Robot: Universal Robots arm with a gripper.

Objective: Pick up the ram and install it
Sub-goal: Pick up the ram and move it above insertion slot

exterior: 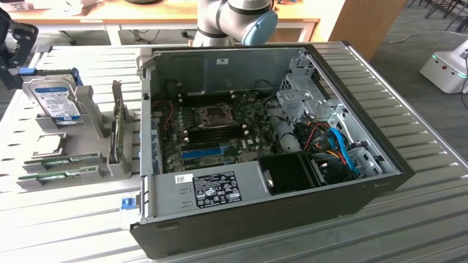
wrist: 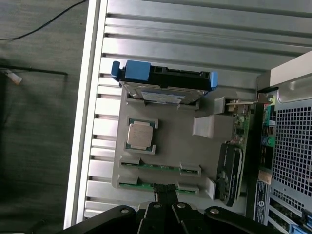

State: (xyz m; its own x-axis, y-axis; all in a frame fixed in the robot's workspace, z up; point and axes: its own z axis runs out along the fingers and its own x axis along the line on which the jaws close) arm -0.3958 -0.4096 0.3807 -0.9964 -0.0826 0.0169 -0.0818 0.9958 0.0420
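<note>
Two green ram sticks lie side by side in slots of the grey parts holder, at the end nearest the exterior view's bottom: one ram stick and a second ram stick. In the wrist view they are thin green strips, the first ram stick and the second ram stick. My gripper hangs above the holder, over the outer stick and not touching it. Its dark fingers are together with nothing between them. In the exterior view, the gripper is a black shape at the far left edge.
The holder also carries a silver hard drive with a blue label in a blue bracket, a CPU and an upright expansion card. The open computer case with its motherboard stands at the exterior view's right of the holder on a ribbed metal table.
</note>
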